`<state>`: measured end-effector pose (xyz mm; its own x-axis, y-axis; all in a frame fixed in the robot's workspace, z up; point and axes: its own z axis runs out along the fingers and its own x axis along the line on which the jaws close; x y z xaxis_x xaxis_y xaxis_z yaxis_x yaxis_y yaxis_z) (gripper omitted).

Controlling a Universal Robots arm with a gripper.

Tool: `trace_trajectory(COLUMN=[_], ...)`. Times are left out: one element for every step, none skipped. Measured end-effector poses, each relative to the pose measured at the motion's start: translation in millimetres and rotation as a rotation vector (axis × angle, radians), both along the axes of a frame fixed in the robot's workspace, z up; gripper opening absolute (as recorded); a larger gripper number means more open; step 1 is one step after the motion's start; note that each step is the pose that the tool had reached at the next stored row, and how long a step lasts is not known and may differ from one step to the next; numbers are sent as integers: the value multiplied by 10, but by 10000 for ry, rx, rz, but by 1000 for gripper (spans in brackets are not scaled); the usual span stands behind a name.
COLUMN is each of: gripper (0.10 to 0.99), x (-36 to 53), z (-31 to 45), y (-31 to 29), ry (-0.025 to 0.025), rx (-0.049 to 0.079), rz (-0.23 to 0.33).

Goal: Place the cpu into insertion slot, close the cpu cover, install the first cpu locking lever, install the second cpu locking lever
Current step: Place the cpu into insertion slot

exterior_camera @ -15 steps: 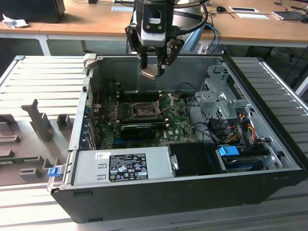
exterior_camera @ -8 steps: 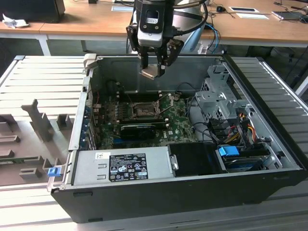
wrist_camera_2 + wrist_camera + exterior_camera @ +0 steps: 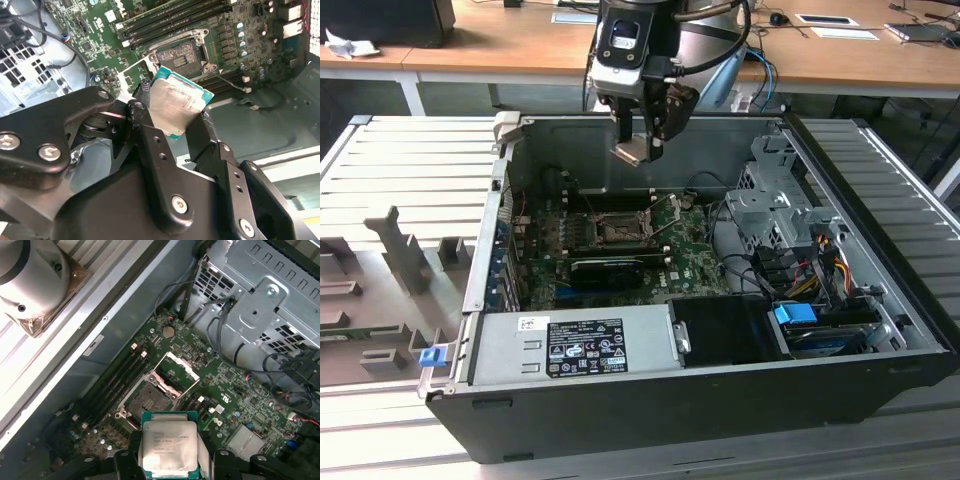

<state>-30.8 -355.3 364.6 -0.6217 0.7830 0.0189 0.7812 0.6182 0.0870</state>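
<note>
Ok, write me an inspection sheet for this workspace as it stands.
Surface: grey ribbed metal table, carrying an open black computer case.
Job's things: small square silver-faced cpu held above the green motherboard; square black insertion slot empty; silvery hinged cpu cover raised open.
Clutter: grey fixture blocks on the table, at the exterior view's left.
Grippers: black hand shut on the cpu's edges.
Cables: black, yellow and orange wires inside the case, at the exterior view's right.
Surroundings: wooden desks behind.
</note>
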Motion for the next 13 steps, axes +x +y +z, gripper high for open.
trace_trajectory(gripper=[525, 525, 525, 525, 525, 525, 525, 525, 525, 525, 525, 525, 525], x=[0, 0, 0, 0, 0, -1, 0, 0, 0, 0, 0, 0, 0], z=[-3, -6, -11, -14, -22, -24, -26, -28, -28, -28, -28, -29, -30], y=[0, 0, 0, 0, 0, 0, 0, 0, -1, -1, 0, 0, 0], ry=[1, 1, 0, 2, 1, 3, 1, 0, 0, 1, 1, 0, 0], rx=[0, -2, -1, -2, -1, -2, -1, -4, -28, -30, -32, -34, -37], rz=[-57, -62, -63, -63, -63, -74, -196, -307, -519, -621, -733, -943, -1172])
